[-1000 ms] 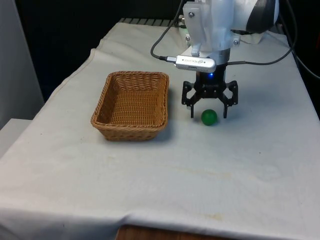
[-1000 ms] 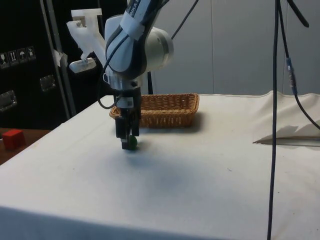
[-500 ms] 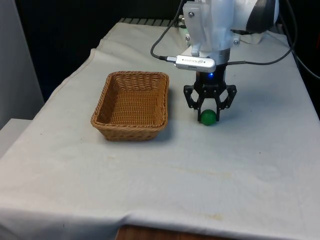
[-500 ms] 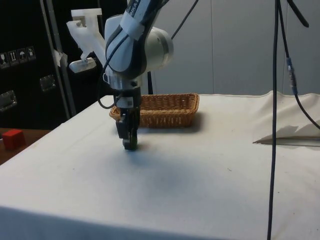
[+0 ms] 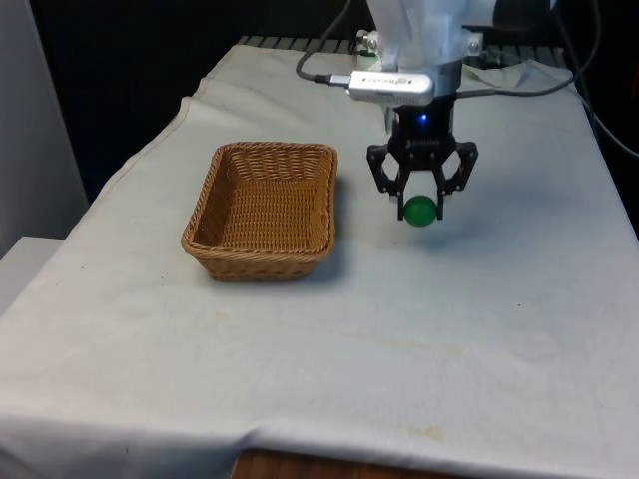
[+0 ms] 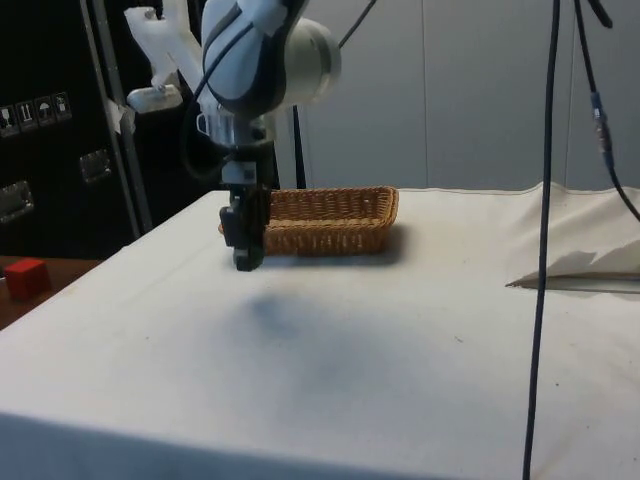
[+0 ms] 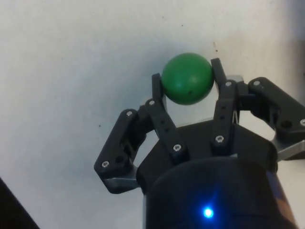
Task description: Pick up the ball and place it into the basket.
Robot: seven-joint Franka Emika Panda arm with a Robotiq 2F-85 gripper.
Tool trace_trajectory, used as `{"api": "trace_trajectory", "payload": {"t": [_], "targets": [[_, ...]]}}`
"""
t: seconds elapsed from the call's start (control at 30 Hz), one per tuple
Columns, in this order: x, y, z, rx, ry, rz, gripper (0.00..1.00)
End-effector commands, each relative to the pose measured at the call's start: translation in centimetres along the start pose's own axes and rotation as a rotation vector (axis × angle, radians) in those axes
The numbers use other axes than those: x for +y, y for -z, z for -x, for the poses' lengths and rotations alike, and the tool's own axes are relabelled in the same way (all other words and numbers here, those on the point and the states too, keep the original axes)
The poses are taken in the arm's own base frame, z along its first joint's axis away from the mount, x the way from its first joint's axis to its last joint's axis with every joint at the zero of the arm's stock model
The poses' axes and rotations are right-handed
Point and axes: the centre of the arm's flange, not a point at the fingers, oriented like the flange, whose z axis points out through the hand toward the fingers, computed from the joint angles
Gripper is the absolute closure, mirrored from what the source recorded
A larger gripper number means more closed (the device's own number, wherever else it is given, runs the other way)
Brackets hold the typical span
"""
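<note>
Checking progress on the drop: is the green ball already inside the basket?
No, the green ball is clamped in the pincer, above the cloth beside the basket.

Ball [image 5: 420, 210] smooth, matt green, plastic-looking, clamped in matt black plastic gripper [image 5: 420, 205]. Basket [image 5: 263, 211] beside the ball is rough woven wicker. Tablecloth [image 5: 399, 329] under the basket is matt white fabric.

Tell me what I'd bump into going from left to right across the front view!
Wicker basket → the robot's hand holding the green ball up off the white cloth.
</note>
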Motion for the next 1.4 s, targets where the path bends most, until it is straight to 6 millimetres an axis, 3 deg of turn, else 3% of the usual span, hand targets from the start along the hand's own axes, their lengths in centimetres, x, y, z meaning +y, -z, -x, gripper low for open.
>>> {"api": "trace_trajectory", "payload": {"t": [0.0,0.33,0.57,1.0,1.37], "targets": [[0.1,0.5,0.0,-0.005,-0.005,0.009,0.97],[0.9,2.9,-0.5,0.006,-0.012,0.003,0.97],[2.9,4.3,-1.2,-0.001,-0.032,0.015,0.97],[5.5,5.2,-2.2,0.005,-0.051,0.033,0.97],[9.1,5.6,-2.8,-0.001,-0.071,0.048,0.97]]}}
